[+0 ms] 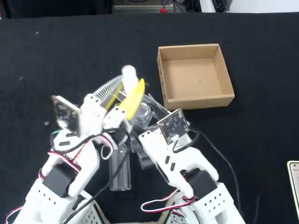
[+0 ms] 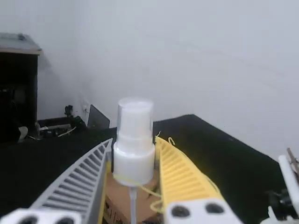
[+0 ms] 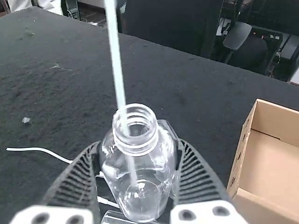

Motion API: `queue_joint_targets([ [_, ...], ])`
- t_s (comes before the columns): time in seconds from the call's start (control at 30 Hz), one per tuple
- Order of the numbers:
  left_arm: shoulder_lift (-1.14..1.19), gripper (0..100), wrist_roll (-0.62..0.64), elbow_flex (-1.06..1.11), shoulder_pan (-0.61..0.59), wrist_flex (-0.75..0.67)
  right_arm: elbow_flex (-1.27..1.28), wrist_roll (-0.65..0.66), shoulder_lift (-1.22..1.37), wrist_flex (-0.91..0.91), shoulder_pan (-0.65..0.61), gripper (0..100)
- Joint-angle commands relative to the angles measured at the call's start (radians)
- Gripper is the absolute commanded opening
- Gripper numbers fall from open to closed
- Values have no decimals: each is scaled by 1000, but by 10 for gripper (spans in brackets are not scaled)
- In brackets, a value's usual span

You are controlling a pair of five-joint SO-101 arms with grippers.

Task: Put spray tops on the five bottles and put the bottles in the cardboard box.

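While left gripper (image 2: 134, 142) jaws clamp the spray top (image 2: 134, 133) and right gripper (image 3: 138, 147) jaws clamp the clear bottle (image 3: 138, 182) near the cardboard box (image 3: 268, 154), the dip tube (image 3: 114, 56), seemingly inside the neck, should go down straight and centred.

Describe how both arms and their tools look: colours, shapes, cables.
The left arm and the right arm have white plastic shells with black motor blocks and loose red, white and black cables. The left tool has ribbed, tapering fingers, one grey, one yellow. The right tool has two dark ribbed fingers on white bases.
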Motion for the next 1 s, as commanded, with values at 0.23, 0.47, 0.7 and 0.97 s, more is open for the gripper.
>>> queue_joint_targets([
  [0.23, -9, 197, -133, -77, 88, 130, -10, -3, -18, -21, 15, 11],
  [0.47, -9, 212, -133, -76, 36, 130, -10, -3, -18, -21, 15, 11],
  [0.7, -8, 212, -140, -58, -4, 121, -12, -3, -18, -21, 15, 11],
  [0.97, -9, 212, -133, -50, -87, 71, -165, -3, -13, 199, 23, 11],
])
